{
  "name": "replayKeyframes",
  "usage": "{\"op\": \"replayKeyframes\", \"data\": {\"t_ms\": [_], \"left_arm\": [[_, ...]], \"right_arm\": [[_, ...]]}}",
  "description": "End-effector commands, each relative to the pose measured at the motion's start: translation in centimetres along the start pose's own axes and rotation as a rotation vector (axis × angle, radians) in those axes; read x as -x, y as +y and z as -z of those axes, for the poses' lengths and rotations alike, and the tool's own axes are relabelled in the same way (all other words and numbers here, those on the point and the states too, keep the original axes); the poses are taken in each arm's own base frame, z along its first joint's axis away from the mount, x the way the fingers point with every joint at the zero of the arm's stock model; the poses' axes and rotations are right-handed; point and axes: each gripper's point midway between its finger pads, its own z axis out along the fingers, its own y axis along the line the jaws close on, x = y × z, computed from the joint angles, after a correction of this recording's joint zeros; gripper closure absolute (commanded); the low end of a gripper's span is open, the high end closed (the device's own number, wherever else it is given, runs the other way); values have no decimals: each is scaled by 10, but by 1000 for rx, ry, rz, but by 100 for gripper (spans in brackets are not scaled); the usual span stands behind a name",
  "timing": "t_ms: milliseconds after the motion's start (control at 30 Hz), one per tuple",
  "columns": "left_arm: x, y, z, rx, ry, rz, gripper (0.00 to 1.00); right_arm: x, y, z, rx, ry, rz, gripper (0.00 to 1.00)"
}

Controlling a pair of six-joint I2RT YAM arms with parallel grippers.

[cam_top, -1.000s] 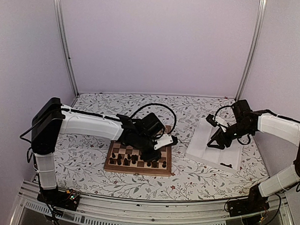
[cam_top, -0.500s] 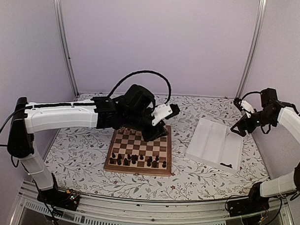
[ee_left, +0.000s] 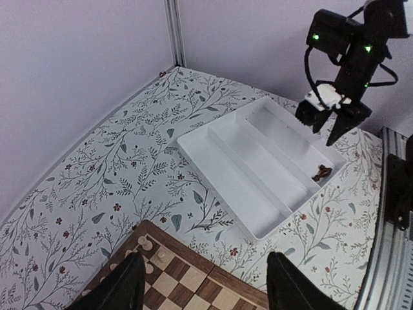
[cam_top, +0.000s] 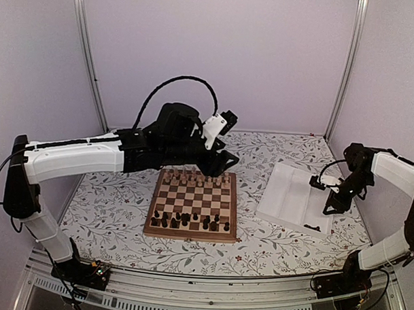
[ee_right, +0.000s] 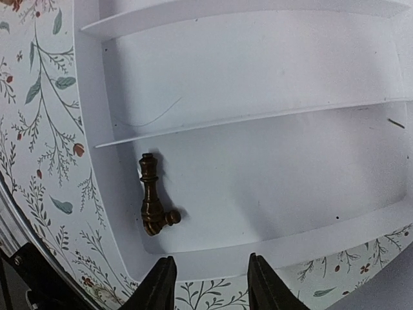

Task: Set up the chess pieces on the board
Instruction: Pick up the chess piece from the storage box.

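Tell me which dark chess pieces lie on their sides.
The tall one in the end compartment of the white tray, near the right hand, and the small one beside it; the others stand on the board.

Left claw (ee_left: 208,274) hangs spread, empty, left of the white ridged tray (ee_left: 245,174); right claw (ee_right: 211,279), parted, points down over it.

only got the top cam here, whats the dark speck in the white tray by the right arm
observer: two dark brown chess pieces lying on their sides in the outer compartment of the tray, clear in the right wrist view.
operator: right gripper on them
observer: no, the right gripper is open and empty; the pieces lie outside the gap between its fingers.
operator: left holding anything
observer: no, the left gripper is open with nothing between its fingers, near the far corner of the board.
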Motion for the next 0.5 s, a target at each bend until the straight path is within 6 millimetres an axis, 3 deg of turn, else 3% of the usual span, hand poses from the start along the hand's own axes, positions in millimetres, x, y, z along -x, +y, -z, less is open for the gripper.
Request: {"op": "replayKeyframes", "data": {"t_ms": [0, 167, 467], "left_arm": [[13, 6, 0, -18, -32, 49, 34], [-9, 4, -3, -19, -40, 56, 34], [-14, 13, -14, 27, 12, 49, 35]], "right_arm": [[-26, 7, -15, -11, 123, 137, 59], [-41, 8, -32, -21, 165, 183, 57], [-18, 22, -38, 45, 113, 38, 56]]}}
